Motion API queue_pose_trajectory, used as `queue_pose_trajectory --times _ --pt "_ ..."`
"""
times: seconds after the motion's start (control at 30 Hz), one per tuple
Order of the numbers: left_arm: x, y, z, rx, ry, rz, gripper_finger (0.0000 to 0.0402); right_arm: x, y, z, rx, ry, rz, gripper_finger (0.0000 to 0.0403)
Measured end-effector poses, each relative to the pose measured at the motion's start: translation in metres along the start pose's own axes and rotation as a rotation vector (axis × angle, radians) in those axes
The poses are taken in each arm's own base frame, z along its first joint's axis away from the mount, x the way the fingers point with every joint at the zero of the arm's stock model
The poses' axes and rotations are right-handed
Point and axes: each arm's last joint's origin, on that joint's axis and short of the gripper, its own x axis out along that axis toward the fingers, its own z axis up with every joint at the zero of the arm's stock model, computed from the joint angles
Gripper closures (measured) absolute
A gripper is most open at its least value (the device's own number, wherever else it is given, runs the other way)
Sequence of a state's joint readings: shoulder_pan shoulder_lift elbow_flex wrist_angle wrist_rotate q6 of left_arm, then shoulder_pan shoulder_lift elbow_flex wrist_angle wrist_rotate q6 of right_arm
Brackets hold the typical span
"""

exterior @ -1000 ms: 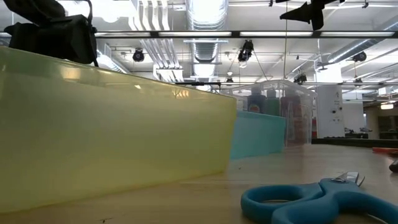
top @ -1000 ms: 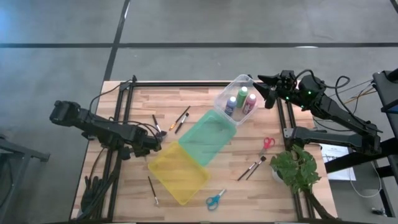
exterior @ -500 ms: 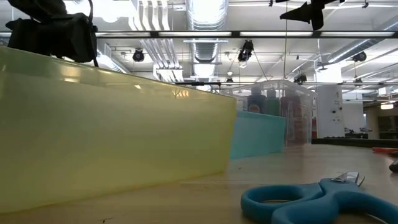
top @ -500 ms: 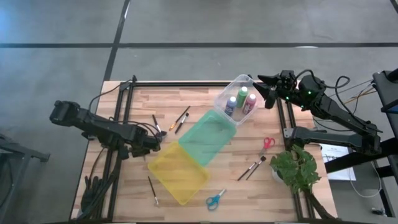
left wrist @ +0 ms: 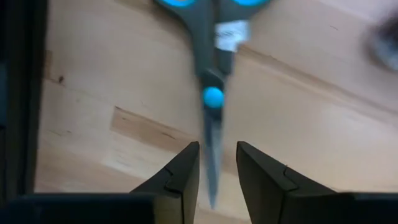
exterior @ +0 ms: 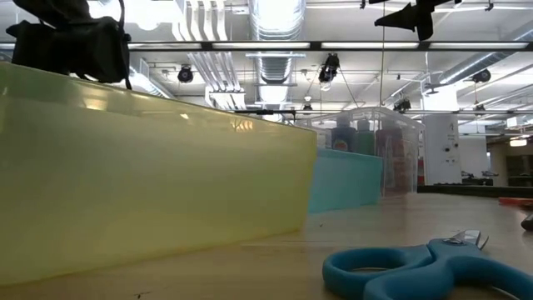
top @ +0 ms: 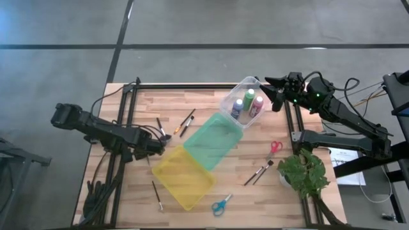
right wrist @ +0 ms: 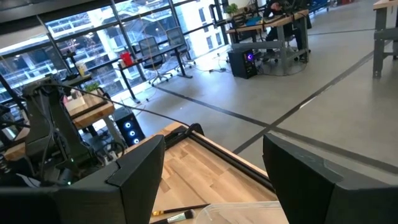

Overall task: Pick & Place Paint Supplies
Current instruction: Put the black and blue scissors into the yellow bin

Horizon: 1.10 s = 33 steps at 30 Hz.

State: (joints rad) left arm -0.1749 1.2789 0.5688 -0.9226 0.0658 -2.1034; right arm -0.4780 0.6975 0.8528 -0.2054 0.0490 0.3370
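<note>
Slatted wooden table (top: 211,99) on a grey concrete floor; open workshop hall behind.

Left gripper (left wrist: 217,158): sits by the left corner of the yellow bin (top: 182,176). Fingers parted a little. Blade tip of the blue-handled scissors (left wrist: 211,74) lies in the gap, over bare wood, with space on one side; no firm clamp visible.

Right gripper (right wrist: 214,155): hangs at the far right edge of the table, just beside the clear bin (top: 243,86). Fingers spread wide, nothing between them.

Clear bin: contains three paint bottles, green (top: 248,97), pink-red (top: 258,102) and blue (top: 238,107), all upright.

Green bin (top: 214,140): sits between the clear and yellow bins, touching both.

Loose on the table: red scissors (top: 275,147) near the plant (top: 303,171); second blue scissors (top: 222,204) at the near edge; brushes (top: 187,121) left of the green bin, others right of and left of the yellow bin.
</note>
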Motion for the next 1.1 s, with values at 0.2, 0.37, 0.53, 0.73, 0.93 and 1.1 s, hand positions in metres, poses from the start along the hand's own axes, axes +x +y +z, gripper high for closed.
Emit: queue_pose_trajectory --times 0.2,0.37,0.53,0.73,0.93,1.1 --pt "0.011 0.004 0.004 -0.053 -0.020 -0.009 0.0285 0.000 0.000 0.000 -0.005 0.000 0.000 0.0139" --pt "0.013 0.004 0.005 -0.054 -0.015 -0.019 0.0285 0.000 0.000 0.000 -0.004 0.001 0.002 0.0139" --pt "0.014 0.004 0.007 -0.065 -0.023 -0.016 0.0285 0.000 0.000 0.000 -0.002 0.002 0.004 0.0139" --pt "0.016 0.004 0.012 -0.083 -0.023 -0.013 0.0285 0.000 0.000 0.000 -0.001 0.002 0.004 0.0139" --pt "0.016 0.001 0.018 -0.081 -0.030 -0.009 0.0285 0.000 0.000 0.000 -0.001 0.002 0.004 0.0139" --pt "0.016 0.000 0.028 -0.062 -0.061 0.005 0.0285 0.000 0.000 0.000 0.000 0.002 0.004 0.0139"
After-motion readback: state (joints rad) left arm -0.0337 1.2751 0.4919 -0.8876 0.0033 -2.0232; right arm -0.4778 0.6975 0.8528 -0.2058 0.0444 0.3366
